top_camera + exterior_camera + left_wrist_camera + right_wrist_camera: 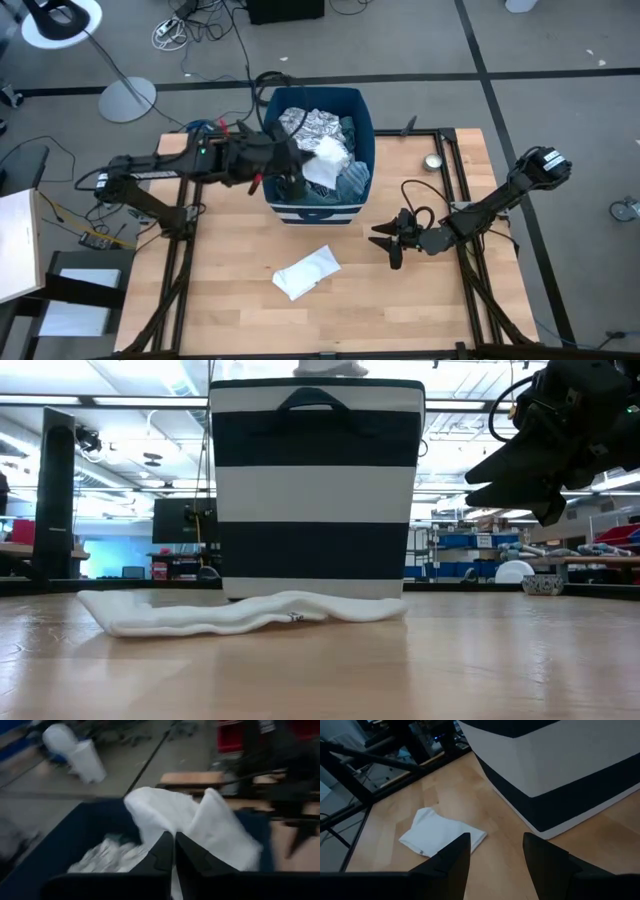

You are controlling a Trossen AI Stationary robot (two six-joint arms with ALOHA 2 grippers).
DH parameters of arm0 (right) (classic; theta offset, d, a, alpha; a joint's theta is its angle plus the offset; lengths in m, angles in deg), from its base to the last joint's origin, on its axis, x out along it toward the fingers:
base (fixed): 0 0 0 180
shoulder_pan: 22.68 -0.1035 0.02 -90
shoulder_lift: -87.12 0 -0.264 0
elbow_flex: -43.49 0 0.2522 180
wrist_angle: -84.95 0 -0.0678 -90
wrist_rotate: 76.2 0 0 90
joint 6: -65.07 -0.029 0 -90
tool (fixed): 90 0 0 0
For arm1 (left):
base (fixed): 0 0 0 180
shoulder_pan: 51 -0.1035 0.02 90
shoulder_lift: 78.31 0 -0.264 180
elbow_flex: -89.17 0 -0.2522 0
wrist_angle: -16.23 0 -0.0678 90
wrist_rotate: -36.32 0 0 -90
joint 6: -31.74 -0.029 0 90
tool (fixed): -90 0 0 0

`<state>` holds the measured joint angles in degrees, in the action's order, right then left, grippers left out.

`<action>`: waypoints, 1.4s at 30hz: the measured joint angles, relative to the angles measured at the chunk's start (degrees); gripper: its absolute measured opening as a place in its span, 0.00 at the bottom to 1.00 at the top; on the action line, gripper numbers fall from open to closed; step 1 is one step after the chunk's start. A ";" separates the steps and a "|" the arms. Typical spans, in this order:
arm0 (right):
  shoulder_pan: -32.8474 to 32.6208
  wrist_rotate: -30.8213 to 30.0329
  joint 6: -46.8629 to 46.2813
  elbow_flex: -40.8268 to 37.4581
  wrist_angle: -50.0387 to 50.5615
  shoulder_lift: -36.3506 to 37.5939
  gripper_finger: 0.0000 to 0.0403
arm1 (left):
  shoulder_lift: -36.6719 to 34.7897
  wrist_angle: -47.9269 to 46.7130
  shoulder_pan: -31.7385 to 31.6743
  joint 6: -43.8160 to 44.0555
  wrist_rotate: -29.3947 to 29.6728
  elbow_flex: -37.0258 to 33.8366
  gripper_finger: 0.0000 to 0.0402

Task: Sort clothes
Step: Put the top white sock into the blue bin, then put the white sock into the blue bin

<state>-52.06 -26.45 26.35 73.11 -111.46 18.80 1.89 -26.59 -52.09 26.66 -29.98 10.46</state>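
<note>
A dark blue bin with white stripes (318, 205) stands at the table's far middle, filled with clothes: a black-printed white cloth (305, 123) and blue striped cloth (352, 180). My left gripper (297, 178) is over the bin, shut on a white garment (330, 160). Another white garment (307, 270) lies flat on the table, nearer than the bin. To the right of that garment my right gripper (384, 240) hangs open above the table, with nothing between its fingers (455, 860). My left gripper pinches the white garment's bunched cloth (172, 827) between its two fingers (162, 855), reaching slantwise down from the table's left. The garment billows up beyond the fingertips, above the bin's rim. Whether its lower part rests on the clothes below, I cannot tell.
A small round bowl (433, 162) sits on the table right of the bin. Black frame rails (455, 190) run along the table's sides. Bare wood (400, 300) lies near the front edge.
</note>
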 joint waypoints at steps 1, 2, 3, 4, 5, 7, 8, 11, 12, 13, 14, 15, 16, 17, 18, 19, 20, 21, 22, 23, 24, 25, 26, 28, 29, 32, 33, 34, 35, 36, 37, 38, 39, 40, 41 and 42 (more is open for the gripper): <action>0.00 0.00 0.01 0.00 0.01 0.00 0.45 | 0.00 -0.91 -0.67 1.00 1.02 0.00 0.05; 0.00 0.00 0.01 0.00 0.01 0.00 0.45 | 0.00 -1.87 -1.25 1.57 1.43 0.00 0.07; 0.01 0.00 -0.01 0.00 0.02 0.00 0.45 | 0.00 -2.60 -1.70 2.28 1.55 0.00 0.08; 0.01 0.00 0.01 0.00 0.01 0.00 0.45 | 0.00 -3.26 -2.03 2.47 1.54 0.00 0.10; 0.01 0.00 0.04 0.00 0.02 0.00 0.45 | 0.00 -3.91 -2.18 2.57 1.25 0.00 0.12; 0.02 0.00 0.31 0.00 0.04 0.00 0.45 | -0.01 -5.59 -2.32 3.15 0.33 0.00 0.16; 0.00 0.06 0.34 0.00 0.01 0.00 0.45 | 0.00 -6.58 -2.33 3.81 -0.28 0.00 0.18; 0.02 1.40 0.38 0.00 -0.02 0.00 0.45 | 0.00 -9.37 -2.27 4.45 -1.14 0.00 0.24; 0.02 1.72 0.39 0.00 -0.19 0.00 0.45 | -0.06 -9.78 -2.16 4.80 -1.45 -0.02 0.25; 0.02 2.18 0.74 0.00 -0.58 0.00 0.45 | -0.48 -10.51 -1.87 5.56 -2.02 -0.01 0.27; 0.02 2.66 1.86 0.00 -1.30 0.00 0.45 | -0.73 -11.43 -1.43 6.44 -2.84 -0.04 0.27; 0.02 3.27 3.57 0.12 -2.13 0.00 0.45 | -0.96 -11.47 -0.90 6.88 -4.79 -0.04 0.28; 0.00 3.90 5.45 0.60 -2.41 -0.02 0.45 | -1.58 -11.07 -0.12 7.18 -6.78 -0.04 0.28; -0.09 4.49 7.64 1.59 -2.48 -0.02 0.45 | -2.36 -10.91 0.95 7.32 -8.34 -0.26 0.28; -0.27 4.91 9.96 2.79 -2.56 -0.02 0.45 | -3.00 -10.39 2.35 7.30 -9.13 -0.73 0.28; -0.50 5.59 12.07 4.07 -2.51 -0.02 0.45 | -3.81 -9.03 3.86 7.28 -9.31 -1.29 0.28; -0.74 5.97 14.00 5.36 -2.19 -0.02 0.45 | -4.83 -7.46 5.38 7.30 -8.94 -2.10 0.27; -1.02 6.07 15.90 6.66 -1.74 -0.02 0.45 | -6.02 -6.67 6.85 7.30 -8.31 -3.22 0.27; -1.32 6.22 17.60 8.09 -1.21 -0.39 0.45 | -7.39 -6.07 8.44 7.30 -7.41 -4.51 0.27; -1.61 6.41 18.89 9.68 -0.72 -1.05 0.45 | -8.78 -4.85 10.07 7.30 -5.89 -6.03 0.27; -2.06 6.57 20.16 11.00 0.10 -1.91 0.45 | -10.06 -3.50 11.75 7.38 -3.86 -7.58 0.27; -2.43 6.51 21.18 12.42 1.15 -3.35 0.45 | -11.60 -2.58 13.28 7.78 -1.75 -9.20 0.27; -2.49 6.51 22.19 14.09 1.58 -5.38 0.45 | -13.20 -1.90 14.95 8.47 0.65 -11.13 0.27; -2.50 6.65 24.80 17.20 1.93 -9.88 0.45 | -15.94 -0.84 17.85 10.14 4.28 -14.83 0.27; -2.28 6.57 25.92 19.19 1.93 -12.53 0.45 | -17.32 0.16 19.27 11.24 5.54 -16.68 0.27; -1.23 6.68 30.20 25.33 1.91 -20.17 0.45 | -21.20 3.12 23.43 14.34 8.09 -22.22 0.27; -0.95 7.08 31.72 27.58 1.91 -22.72 0.45 | -22.24 5.22 24.68 14.67 8.99 -23.91 0.27; -0.59 7.56 32.99 29.75 1.85 -25.21 0.45 | -23.44 6.44 26.03 15.49 10.00 -25.58 0.27; -0.15 7.54 34.09 31.82 1.94 -27.65 0.45 | -24.56 7.03 27.32 16.08 11.02 -27.32 0.27; 0.10 7.58 34.95 33.62 2.02 -29.87 0.45 | -25.47 7.94 28.49 16.32 12.21 -28.86 0.27; 0.48 8.07 35.38 35.47 2.14 -32.38 0.45 | -26.19 9.47 29.61 16.73 13.34 -30.37 0.27; 0.96 8.78 35.45 37.10 2.23 -34.84 0.45 | -27.06 10.85 30.73 17.32 14.53 -31.93 0.27; 1.38 9.48 35.44 38.47 2.66 -37.04 0.45 | -27.92 11.40 31.92 17.69 15.81 -33.48 0.27; 1.77 10.33 35.36 39.77 3.11 -39.21 0.45 | -28.61 12.16 33.03 18.14 16.85 -35.06 0.27; 2.07 11.10 34.94 41.10 3.13 -41.42 0.45 | -29.11 13.85 34.01 18.76 17.80 -36.65 0.27; 2.30 11.37 33.99 42.21 3.07 -43.37 0.45 | -29.48 15.32 35.07 19.10 18.82 -38.29 0.27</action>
<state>-49.76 -15.08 60.33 115.32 -108.38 -24.57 -27.59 -11.27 -17.02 45.75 -11.15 -27.83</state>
